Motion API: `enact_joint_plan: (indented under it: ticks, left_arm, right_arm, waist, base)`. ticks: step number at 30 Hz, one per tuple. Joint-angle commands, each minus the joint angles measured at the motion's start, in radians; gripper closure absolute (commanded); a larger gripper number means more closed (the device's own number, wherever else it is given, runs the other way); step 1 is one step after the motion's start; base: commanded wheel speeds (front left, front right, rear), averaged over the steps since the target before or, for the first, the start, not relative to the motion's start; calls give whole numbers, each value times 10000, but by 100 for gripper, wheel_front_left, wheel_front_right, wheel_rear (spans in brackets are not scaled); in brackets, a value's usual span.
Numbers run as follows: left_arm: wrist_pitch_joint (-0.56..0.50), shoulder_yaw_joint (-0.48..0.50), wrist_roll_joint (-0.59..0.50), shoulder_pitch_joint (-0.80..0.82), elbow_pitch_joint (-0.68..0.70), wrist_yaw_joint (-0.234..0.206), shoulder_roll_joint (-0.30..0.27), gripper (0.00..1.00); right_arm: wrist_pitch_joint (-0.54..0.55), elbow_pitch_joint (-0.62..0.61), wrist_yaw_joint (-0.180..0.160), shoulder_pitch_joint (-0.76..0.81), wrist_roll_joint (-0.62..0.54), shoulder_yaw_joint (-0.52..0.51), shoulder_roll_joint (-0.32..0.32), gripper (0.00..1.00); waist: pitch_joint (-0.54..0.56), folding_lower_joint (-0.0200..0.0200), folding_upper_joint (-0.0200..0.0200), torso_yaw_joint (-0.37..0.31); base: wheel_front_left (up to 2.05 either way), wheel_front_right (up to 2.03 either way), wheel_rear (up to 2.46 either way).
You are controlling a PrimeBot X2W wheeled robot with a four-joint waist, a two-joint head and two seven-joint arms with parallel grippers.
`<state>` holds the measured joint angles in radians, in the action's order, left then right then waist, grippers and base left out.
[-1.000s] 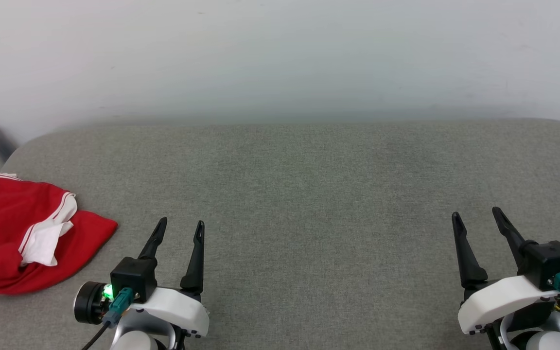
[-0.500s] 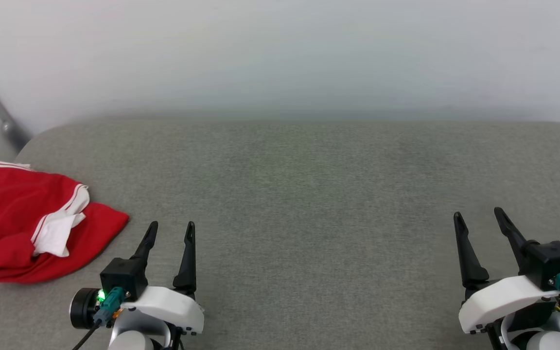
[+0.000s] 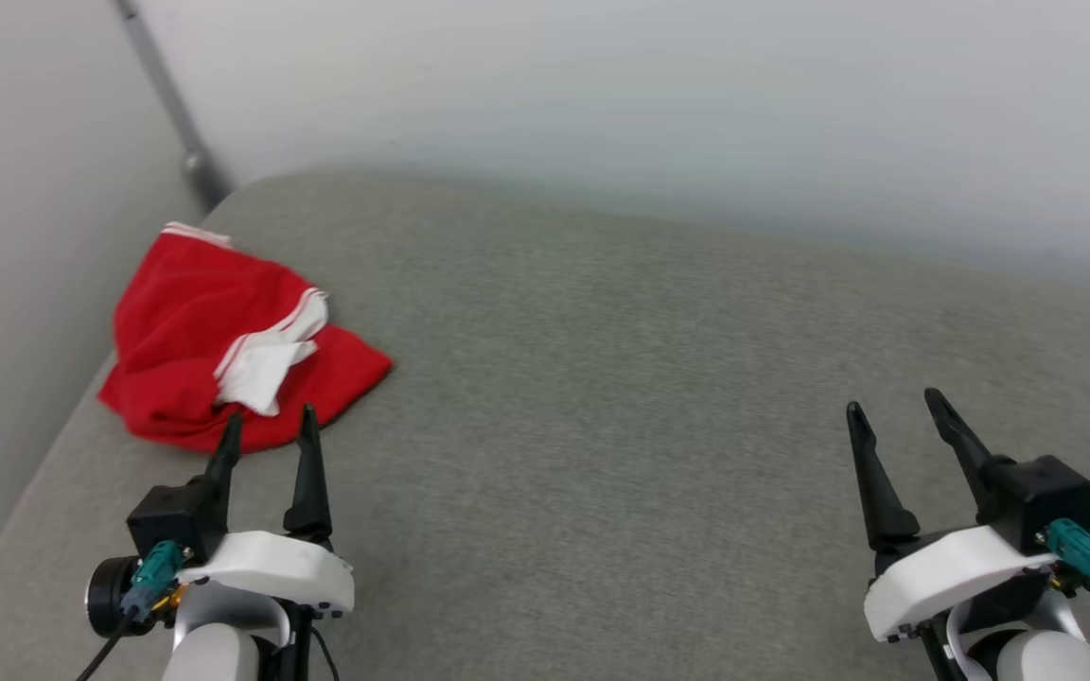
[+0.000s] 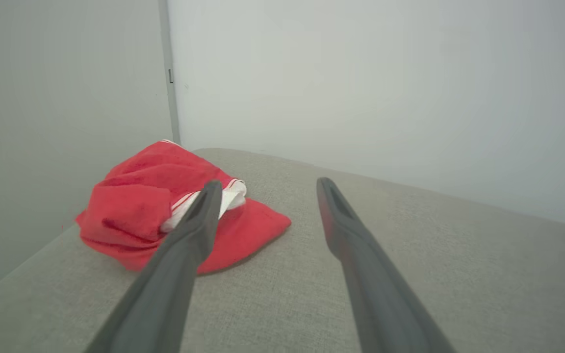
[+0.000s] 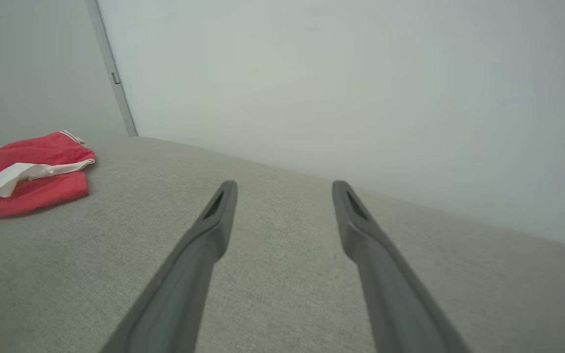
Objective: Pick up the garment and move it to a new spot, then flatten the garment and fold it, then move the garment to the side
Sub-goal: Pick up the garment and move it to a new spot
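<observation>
Grey woven upholstery (image 3: 602, 397) spreads wide under a pale wall (image 3: 602, 95) in the head view, with a thin metal strip (image 3: 167, 104) running up the far left corner. The garment (image 3: 185, 331) lies crumpled near that corner, red with a white panel and striped trim showing on top. The left gripper (image 3: 271, 413) has its fingers spread and holds nothing. Its tips line up with the garment's near edge, though I cannot tell whether they touch. The right gripper (image 3: 893, 400) is well apart at the lower right, also spread wide and empty, over bare cushion.

From the left wrist, the left gripper (image 4: 269, 182) gapes above the cushion (image 4: 459, 269). The garment (image 4: 135, 206) sits just ahead, partly behind the left-hand finger.

From the right wrist, the right gripper (image 5: 285, 184) stands apart with only fabric surface (image 5: 282, 294) between the fingers. The garment (image 5: 32, 191) is far off at the left edge.
</observation>
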<state>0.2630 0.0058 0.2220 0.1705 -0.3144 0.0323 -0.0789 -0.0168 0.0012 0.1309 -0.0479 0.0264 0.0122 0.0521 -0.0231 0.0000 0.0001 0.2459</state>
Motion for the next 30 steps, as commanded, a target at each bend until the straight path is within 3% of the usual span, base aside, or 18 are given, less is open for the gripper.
enact_joint_plan:
  ticks: [1,16,30]
  left_arm:
    - [27,103,26,12,9,-14,-8,0]
    - [27,549,194,-160,141,98,146,0]
    - [27,712,6,58,252,214,218,0]
  right_arm:
    - [-47,14,-3,-173,73,103,-28,0]
    - [66,-118,-3,-431,119,592,-24,0]
    - [141,-132,-3,-557,78,648,-24,0]
  waist:
    - [-67,0,-1,705]
    - [-201,0,-1,2569]
    - [-326,0,-1,2822]
  base:
    - [0,0,0]
    - [0,0,0]
    - [0,0,0]
